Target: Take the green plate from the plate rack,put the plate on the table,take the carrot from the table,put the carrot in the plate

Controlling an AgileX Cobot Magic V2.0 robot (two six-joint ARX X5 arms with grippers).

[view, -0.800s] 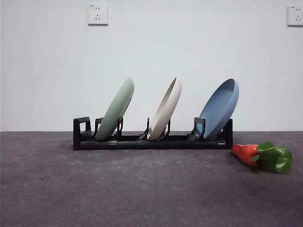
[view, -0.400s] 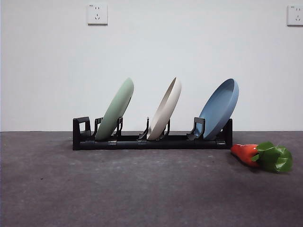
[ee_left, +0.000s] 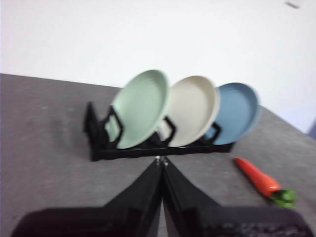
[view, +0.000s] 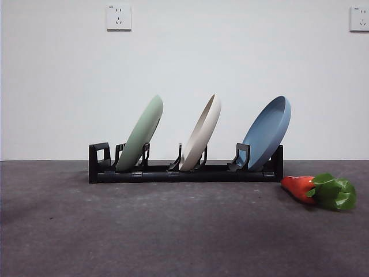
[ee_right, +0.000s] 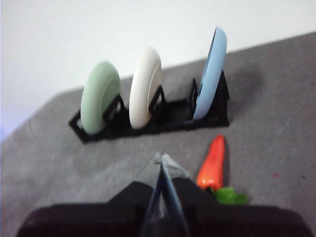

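on the wall behind the scene sit 2 white sockets, 1 (view: 119,17) toward the left and 1 (view: 360,18) at the right edge of the front view. nothing stands between the camera and the plate rack (view: 184,172), and no arm shows in the front view.

the long black rack rests on the table (view: 173,231) and holds 3 plates, each leaning to the right in its own pair of posts. the green plate (view: 141,134) is in the left slot, a cream-white plate (view: 202,133) in the middle, a blue plate (view: 267,131) in the right slot. the 3 plates stand apart from each other. an end post at the rack's far left holds nothing.

the carrot (view: 318,190) lies on its side on the table, just beside the rack's right end and not touching it, orange tip toward the rack and green leaves pointing away.

in the wrist views both grippers hang above the table on the near side of the rack, apart from everything. the left gripper (ee_left: 161,160) has its jaws pressed together, tips pointing at the rack below the green plate. the right gripper (ee_right: 160,160) also has its jaws pressed together, with the carrot just beside them.

compared with 0.5 s and 1.0 s earlier, the plates, rack and carrot in the front view have not moved.
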